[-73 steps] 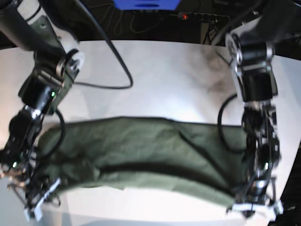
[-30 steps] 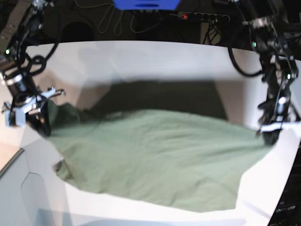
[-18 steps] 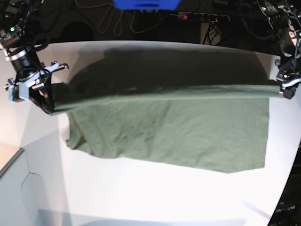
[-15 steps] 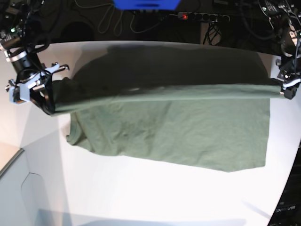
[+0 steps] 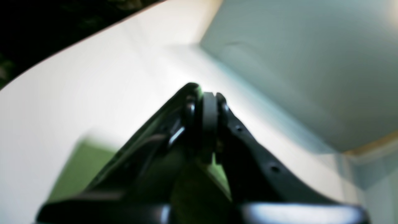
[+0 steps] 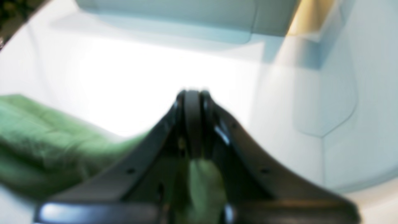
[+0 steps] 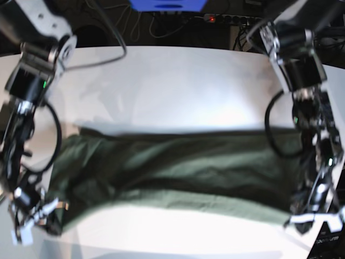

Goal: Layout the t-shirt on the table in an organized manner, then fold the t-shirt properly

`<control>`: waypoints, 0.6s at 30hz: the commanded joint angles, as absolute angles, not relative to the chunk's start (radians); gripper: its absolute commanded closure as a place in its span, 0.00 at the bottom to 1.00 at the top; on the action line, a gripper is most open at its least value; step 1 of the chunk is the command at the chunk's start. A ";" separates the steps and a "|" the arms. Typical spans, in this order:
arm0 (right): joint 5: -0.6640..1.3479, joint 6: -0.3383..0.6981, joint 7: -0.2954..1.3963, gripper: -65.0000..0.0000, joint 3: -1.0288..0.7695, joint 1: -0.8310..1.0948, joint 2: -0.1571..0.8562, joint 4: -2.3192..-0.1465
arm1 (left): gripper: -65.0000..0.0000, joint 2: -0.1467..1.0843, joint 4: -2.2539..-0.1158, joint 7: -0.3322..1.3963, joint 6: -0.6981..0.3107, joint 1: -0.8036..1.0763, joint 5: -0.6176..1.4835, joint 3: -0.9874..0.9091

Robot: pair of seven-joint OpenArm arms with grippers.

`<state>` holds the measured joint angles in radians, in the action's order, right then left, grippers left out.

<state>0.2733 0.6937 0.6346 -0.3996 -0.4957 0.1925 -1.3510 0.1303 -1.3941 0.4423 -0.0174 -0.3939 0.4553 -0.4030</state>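
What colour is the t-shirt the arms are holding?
Plain olive green, with no pattern visible. The t-shirt shows best in the base view, stretched across the white table.

Beyond the far edge of the white surface the background is dark. A blue box (image 7: 168, 5) sits at the far centre, cut off by the top of the view. Just right of it lies a black power strip (image 7: 233, 19) with a lit red switch, and loose dark cables (image 7: 156, 26) trail across the floor nearby.
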 commanded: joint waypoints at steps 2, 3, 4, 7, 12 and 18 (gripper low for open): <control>0.289 0.698 0.587 1.00 -0.374 -0.638 0.234 -1.253 | 1.00 0.148 -1.331 0.417 -0.005 -0.536 0.415 -0.361; 0.289 0.698 0.570 1.00 -0.352 -0.710 0.248 -1.185 | 1.00 0.148 -1.283 0.417 -0.005 -0.601 0.401 -0.343; 0.289 0.698 0.550 1.00 -0.331 -0.774 0.265 -1.121 | 1.00 0.147 -1.237 0.417 -0.005 -0.668 0.395 -0.326; 0.289 0.691 0.489 1.00 -0.275 -0.929 0.312 -0.992 | 1.00 0.145 -1.119 0.417 -0.005 -0.832 0.395 -0.277; 0.289 0.650 0.395 1.00 -0.194 -1.181 0.366 -0.806 | 1.00 0.137 -0.943 0.409 -0.005 -1.076 0.401 -0.229; 0.289 0.608 0.318 1.00 -0.105 -1.306 0.395 -0.671 | 1.00 0.097 -0.829 0.406 -0.005 -1.299 0.404 -0.223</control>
<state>0.2989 0.6201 0.3073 -0.1066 -1.2877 0.3904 -0.6689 0.0883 -0.8097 0.4496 0.0021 -1.2446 0.4034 -0.2234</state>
